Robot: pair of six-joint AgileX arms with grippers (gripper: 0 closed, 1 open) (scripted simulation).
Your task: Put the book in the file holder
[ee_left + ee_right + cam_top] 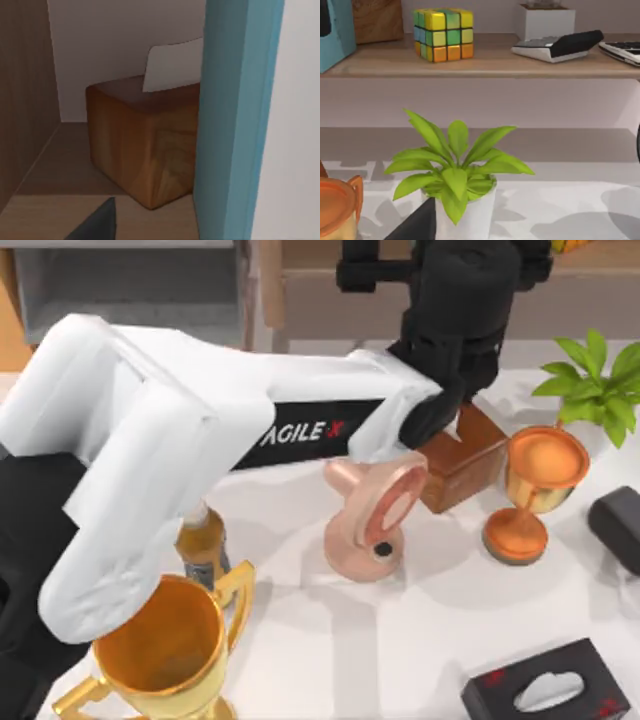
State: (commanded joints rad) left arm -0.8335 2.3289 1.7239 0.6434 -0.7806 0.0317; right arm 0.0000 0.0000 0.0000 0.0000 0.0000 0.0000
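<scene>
A white desk [420, 640] stands before a long tan wooden shelf [420, 290], with many things on it. My left arm reaches across the desk toward the far side, and my left claw [455, 330] is near the shelf, above the brown wooden tissue box [462, 462]. In the left wrist view the thin light teal-blue book [235, 120] stands upright very close to the camera, just beside another brown wooden tissue box on the shelf, from which a white tissue [172, 65] sticks up; I cannot tell if my left claw grips the book. The grey box-shaped file holder [130, 285] is at the far left of the desk, well apart from the book. Near the tissue box on the desk stand a pink round stand [375, 520] and a copper goblet [535, 485]; farther away are a green potted plant [595, 380], a golden trophy cup [165, 650], a small amber bottle [203, 545] and a black tissue box [545, 695]. On the shelf in the right wrist view I see a colourful puzzle cube [443, 34] and a calculator [557, 46].
</scene>
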